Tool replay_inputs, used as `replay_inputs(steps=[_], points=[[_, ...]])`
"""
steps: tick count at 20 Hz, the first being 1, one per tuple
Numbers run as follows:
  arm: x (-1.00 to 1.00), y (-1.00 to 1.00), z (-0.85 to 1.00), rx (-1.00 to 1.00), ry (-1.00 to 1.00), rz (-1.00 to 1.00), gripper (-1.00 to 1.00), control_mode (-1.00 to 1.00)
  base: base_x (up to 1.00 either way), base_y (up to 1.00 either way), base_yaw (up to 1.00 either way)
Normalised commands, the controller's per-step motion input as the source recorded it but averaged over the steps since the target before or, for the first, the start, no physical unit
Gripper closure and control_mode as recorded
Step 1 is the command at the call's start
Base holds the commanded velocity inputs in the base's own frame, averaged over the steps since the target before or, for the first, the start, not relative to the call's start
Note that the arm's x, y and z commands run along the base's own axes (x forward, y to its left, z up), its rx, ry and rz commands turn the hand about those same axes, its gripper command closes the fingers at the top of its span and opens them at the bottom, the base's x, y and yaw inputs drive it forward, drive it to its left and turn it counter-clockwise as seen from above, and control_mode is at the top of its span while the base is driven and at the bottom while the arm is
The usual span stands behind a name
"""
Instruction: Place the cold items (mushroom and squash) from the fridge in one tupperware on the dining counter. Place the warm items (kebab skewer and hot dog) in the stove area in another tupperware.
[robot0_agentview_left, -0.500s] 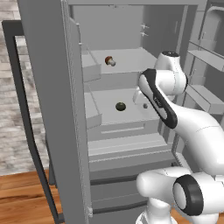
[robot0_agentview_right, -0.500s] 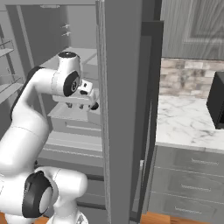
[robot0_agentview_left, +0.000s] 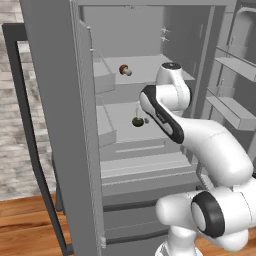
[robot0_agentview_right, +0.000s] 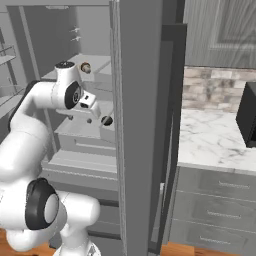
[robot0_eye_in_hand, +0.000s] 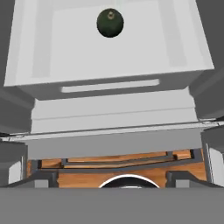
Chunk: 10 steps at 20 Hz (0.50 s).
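My two base cameras look forward into the open fridge (robot0_agentview_left: 150, 150) from behind-left and behind-right, sharing its shelves; my hand camera looks down close onto one shelf (robot0_eye_in_hand: 109, 57).

We see matt grey fridge (robot0_agentview_left: 60, 100) walls and smooth pale shelves (robot0_eye_in_hand: 109, 57), a dull dark-green squash (robot0_eye_in_hand: 110, 23), a glossy white arm (robot0_agentview_left: 210, 145), a veined marble surface (robot0_agentview_right: 210, 140), and a warm wood-plank floor (robot0_agentview_left: 25, 225).

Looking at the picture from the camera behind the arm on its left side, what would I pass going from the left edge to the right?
Stone wall → open fridge door → mushroom → dark round squash → white robot arm → door shelves at the right.
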Motion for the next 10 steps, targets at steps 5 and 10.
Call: replay_inputs(steps=[5, 10], points=[[0.43, -0.02, -0.32, 0.00, 0.00, 0.00, -1.00, -1.00, 0.00, 0.00, 0.00], [0.21, -0.11, -0.48, 0.00, 0.00, 0.00, -1.00, -1.00, 0.00, 0.00, 0.00]])
